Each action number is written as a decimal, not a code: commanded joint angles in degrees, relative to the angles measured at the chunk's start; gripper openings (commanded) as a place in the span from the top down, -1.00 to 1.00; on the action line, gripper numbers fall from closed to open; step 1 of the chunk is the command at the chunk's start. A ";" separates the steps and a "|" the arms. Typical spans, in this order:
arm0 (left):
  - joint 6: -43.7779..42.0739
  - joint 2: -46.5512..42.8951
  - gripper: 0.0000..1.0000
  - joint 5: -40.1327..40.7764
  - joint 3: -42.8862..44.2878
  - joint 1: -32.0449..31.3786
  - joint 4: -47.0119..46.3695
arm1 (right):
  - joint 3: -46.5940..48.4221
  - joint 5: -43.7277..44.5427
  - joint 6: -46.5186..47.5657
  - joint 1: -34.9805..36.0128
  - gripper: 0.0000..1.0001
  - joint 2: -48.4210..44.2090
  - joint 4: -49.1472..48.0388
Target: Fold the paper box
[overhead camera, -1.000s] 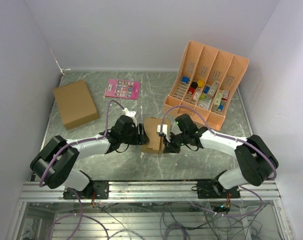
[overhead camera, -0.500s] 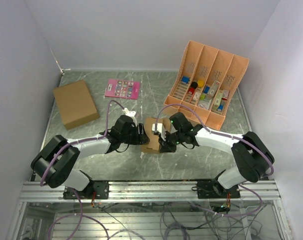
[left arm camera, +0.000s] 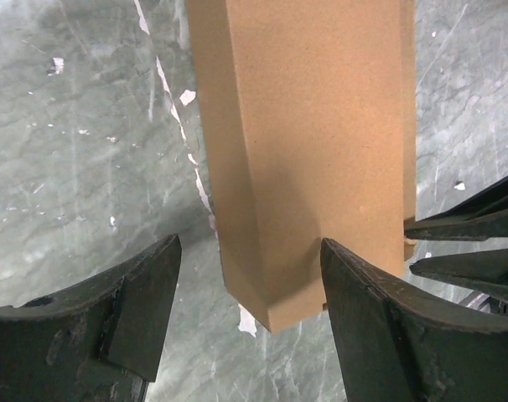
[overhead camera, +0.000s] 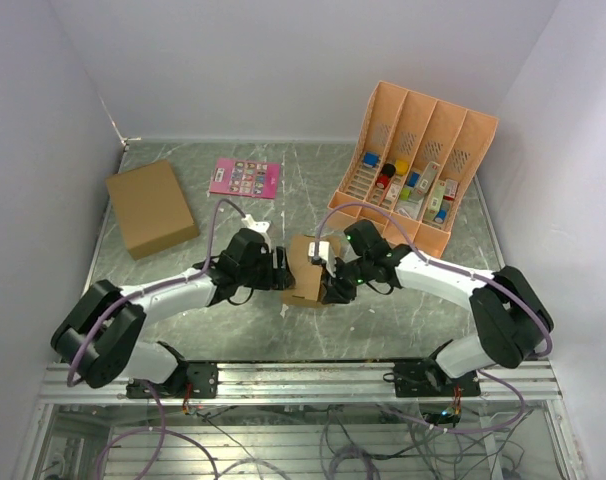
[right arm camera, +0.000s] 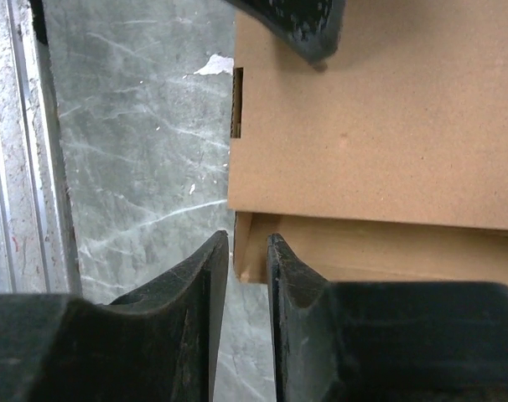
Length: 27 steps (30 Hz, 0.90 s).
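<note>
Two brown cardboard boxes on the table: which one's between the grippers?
The small oblong paper box at table centre, flanked by the left gripper and right gripper. The larger flat box lies alone at the far left.

White arm shells, black joints, purple cables, black left pincer

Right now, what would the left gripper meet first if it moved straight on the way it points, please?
Most likely the paper box: its near end sits between the left gripper's open fingers.
</note>
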<state>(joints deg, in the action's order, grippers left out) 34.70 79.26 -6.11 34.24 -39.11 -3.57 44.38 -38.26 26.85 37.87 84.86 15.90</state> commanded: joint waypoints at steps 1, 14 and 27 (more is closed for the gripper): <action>-0.93 -5.39 -0.56 3.91 1.74 0.00 4.91 | 1.70 -3.95 4.05 -1.78 0.47 -2.69 4.61; 10.02 -27.79 0.78 -1.84 -12.35 -0.43 6.83 | 7.34 6.98 10.09 -7.81 1.00 -6.07 -1.65; 15.75 -21.61 0.77 -1.06 -17.75 -6.80 -7.18 | 32.21 20.58 7.57 -7.72 1.00 21.24 4.49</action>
<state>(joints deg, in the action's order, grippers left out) 49.39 53.15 -6.70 16.05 -45.43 -2.76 73.52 -23.75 34.74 30.30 102.59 18.22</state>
